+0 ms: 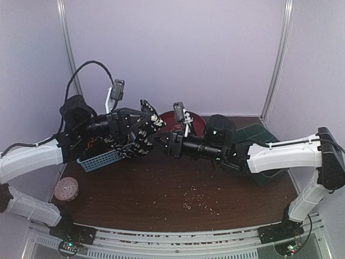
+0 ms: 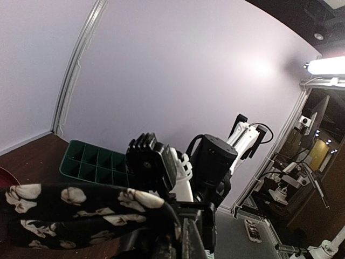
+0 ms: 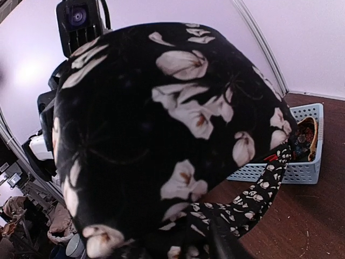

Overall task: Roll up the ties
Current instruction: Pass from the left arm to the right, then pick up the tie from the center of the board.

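Top external view: a black tie [image 1: 144,137] with pale flowers hangs above the brown table [image 1: 151,183], just left of its middle. The left gripper [image 1: 141,120] reaches in from the left, its fingers pressed together on the upper part of the tie. The right gripper [image 1: 160,140] comes in from the right and meets the tie lower down. The fabric fills the right wrist view, so I cannot tell whether that gripper is spread or pinching.

A blue basket [image 1: 99,161] sits on the table just beside the hanging tie, to its left, with patterned fabric [image 3: 304,135] inside. A green tray [image 1: 259,135] lies at the far right. A pinkish ball [image 1: 66,189] rests near the left edge, and pale crumbs [image 1: 194,200] dot the near middle.
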Action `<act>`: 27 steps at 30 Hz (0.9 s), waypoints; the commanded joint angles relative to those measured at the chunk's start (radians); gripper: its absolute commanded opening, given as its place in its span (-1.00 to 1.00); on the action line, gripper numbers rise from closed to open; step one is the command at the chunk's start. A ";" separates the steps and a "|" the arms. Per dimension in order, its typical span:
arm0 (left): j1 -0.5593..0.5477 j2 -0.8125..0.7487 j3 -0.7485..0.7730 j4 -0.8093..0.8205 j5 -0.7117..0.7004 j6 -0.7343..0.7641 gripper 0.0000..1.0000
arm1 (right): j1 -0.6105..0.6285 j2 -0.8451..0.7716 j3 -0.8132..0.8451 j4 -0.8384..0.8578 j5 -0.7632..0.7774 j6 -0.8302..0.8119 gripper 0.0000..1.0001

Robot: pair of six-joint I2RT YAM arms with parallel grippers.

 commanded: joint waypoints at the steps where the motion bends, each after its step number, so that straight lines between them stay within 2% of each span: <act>1: -0.016 0.029 0.028 0.139 0.026 -0.072 -0.96 | 0.007 -0.036 -0.033 0.116 0.005 -0.009 -0.76; 2: -0.016 0.027 0.028 0.138 0.026 -0.072 -0.81 | 0.006 -0.054 -0.062 0.139 0.023 -0.016 -1.00; 4: -0.016 0.010 0.035 0.098 0.007 -0.048 -0.41 | 0.005 -0.097 -0.125 0.165 0.051 -0.038 -1.00; 6: -0.015 -0.018 0.055 -0.035 -0.053 0.034 -0.06 | 0.003 -0.145 -0.188 0.177 0.086 -0.064 -1.00; 9: -0.016 -0.072 0.102 -0.313 -0.276 0.165 0.19 | -0.001 -0.226 -0.258 0.038 0.231 -0.094 -1.00; 14: -0.016 -0.113 0.103 -0.637 -0.764 0.275 0.21 | -0.033 -0.354 -0.392 -0.257 0.471 -0.076 -1.00; 18: -0.014 -0.040 0.096 -0.793 -0.990 0.299 0.12 | -0.067 -0.438 -0.502 -0.414 0.581 -0.030 -1.00; 23: -0.002 0.130 0.141 -0.875 -1.099 0.291 0.01 | -0.091 -0.493 -0.606 -0.457 0.626 -0.013 -1.00; 27: 0.058 0.240 0.165 -0.851 -0.981 0.262 -0.08 | -0.096 -0.513 -0.620 -0.481 0.669 -0.019 -1.00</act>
